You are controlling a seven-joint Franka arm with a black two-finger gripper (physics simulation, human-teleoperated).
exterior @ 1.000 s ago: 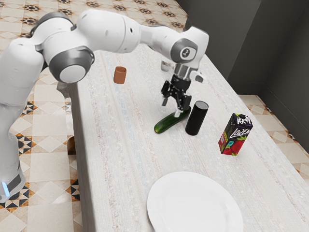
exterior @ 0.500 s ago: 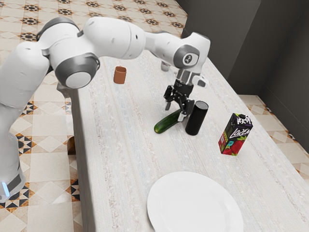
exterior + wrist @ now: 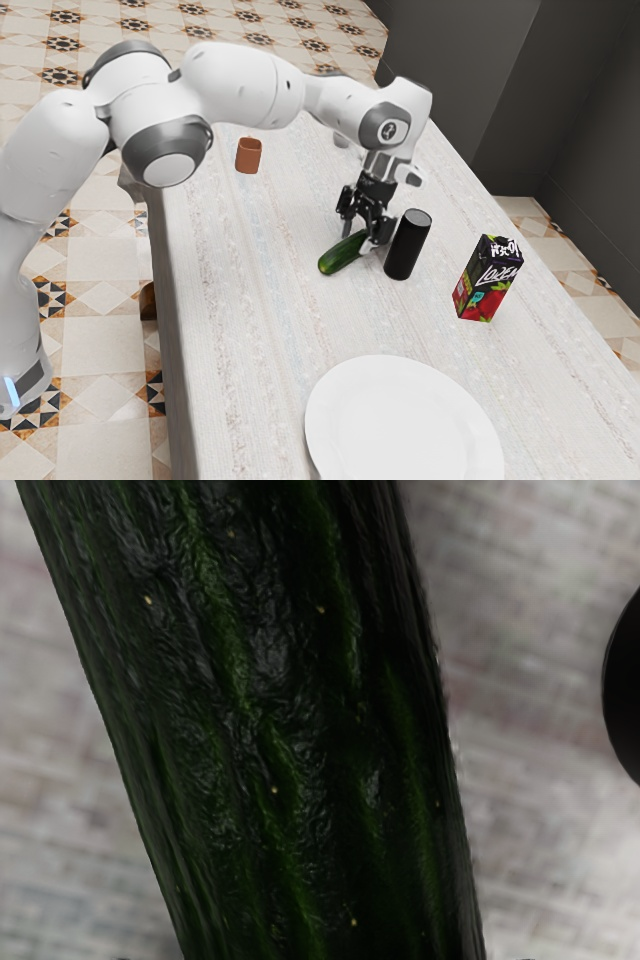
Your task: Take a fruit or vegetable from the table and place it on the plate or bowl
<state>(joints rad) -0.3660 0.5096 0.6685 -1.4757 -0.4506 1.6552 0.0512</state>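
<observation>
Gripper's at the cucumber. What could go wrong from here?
1. The gripper sits over the cucumber near its middle, not its end; a lift from there may still let the long body tilt or slip out.
2. The black cylinder stands upright close beside the cucumber; the gripper could knock it over while lifting or swinging toward the plate.

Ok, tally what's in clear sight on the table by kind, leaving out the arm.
Vegetables: 1, the cucumber
Cups: 1, the brown cup
Cylinders: 1, the black cylinder
Cartons: 1, the juice carton
Plates: 1, the white plate
Total: 5
</observation>
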